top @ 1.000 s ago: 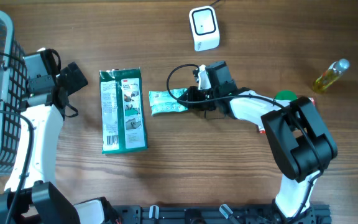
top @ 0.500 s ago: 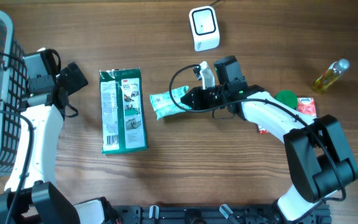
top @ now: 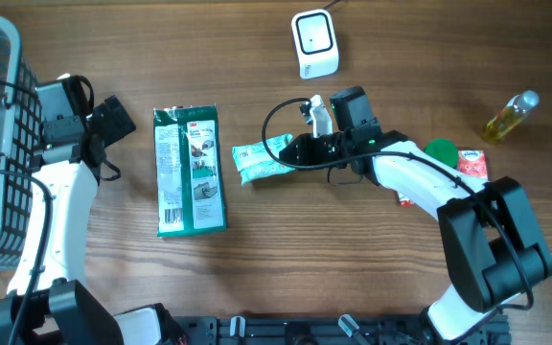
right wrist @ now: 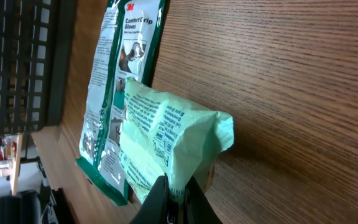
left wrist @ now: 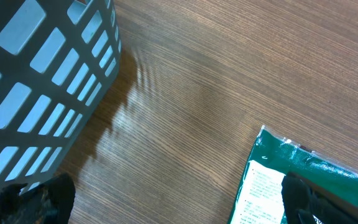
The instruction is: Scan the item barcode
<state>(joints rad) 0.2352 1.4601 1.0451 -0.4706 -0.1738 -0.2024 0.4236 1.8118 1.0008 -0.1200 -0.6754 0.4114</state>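
Got the left arm (top: 60, 206) sitting up the left side, wrist angled in toward the middle, left fingers (left wrist: 42, 202) splayed as wide as they go. Got the right arm (top: 420, 177) stretched leftward across the middle, forearm low, right fingers (right wrist: 160, 199) clamped hard together. Both arms well apart, no contact.

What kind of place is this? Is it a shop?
Probably a pretend shop checkout on a table, not a real shop. There's a white scanner, a basket, and goods to scan: a green packet and a pale packet.
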